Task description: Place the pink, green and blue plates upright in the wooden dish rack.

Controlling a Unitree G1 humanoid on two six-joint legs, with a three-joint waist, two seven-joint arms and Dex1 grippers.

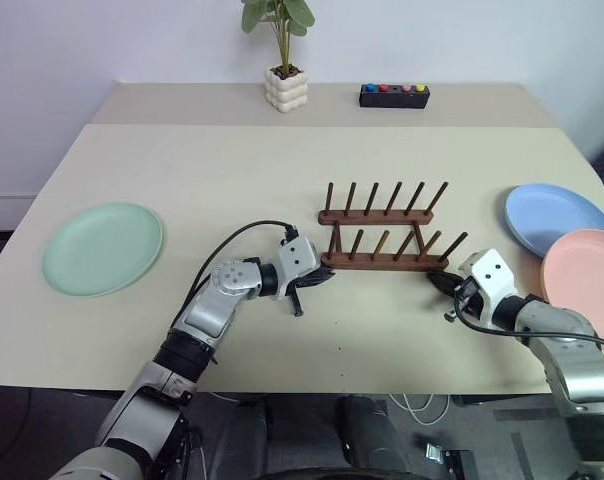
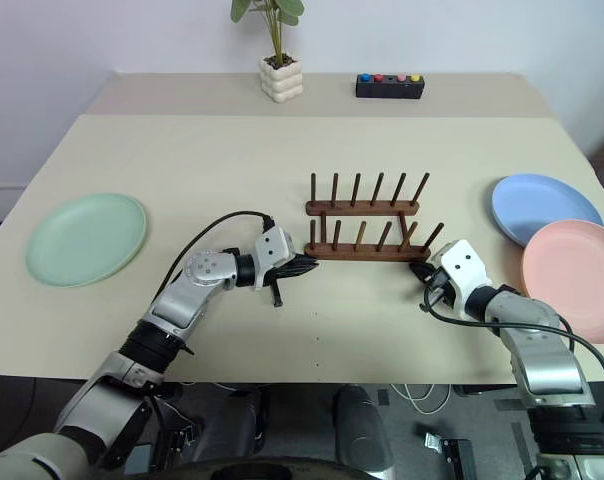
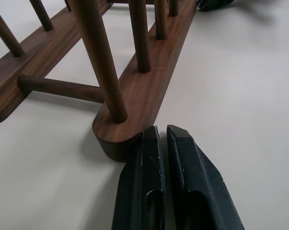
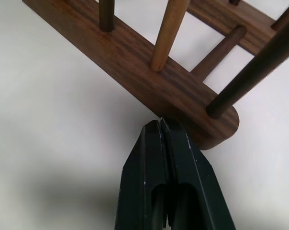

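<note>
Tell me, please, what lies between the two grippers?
The wooden dish rack lies between the left gripper and right gripper, seen in the left eye view.

The wooden dish rack (image 2: 367, 230) is standing empty at table centre, with the left gripper (image 2: 304, 266) closing its fingers against the rack's 9 o'clock end and the right gripper (image 2: 422, 272) pressing closed fingers against the 3 o'clock end. The green plate (image 2: 86, 238) is lying flat at 9 o'clock, well apart. The blue plate (image 2: 542, 207) and pink plate (image 2: 577, 278) are lying at 3 o'clock, overlapping.
</note>
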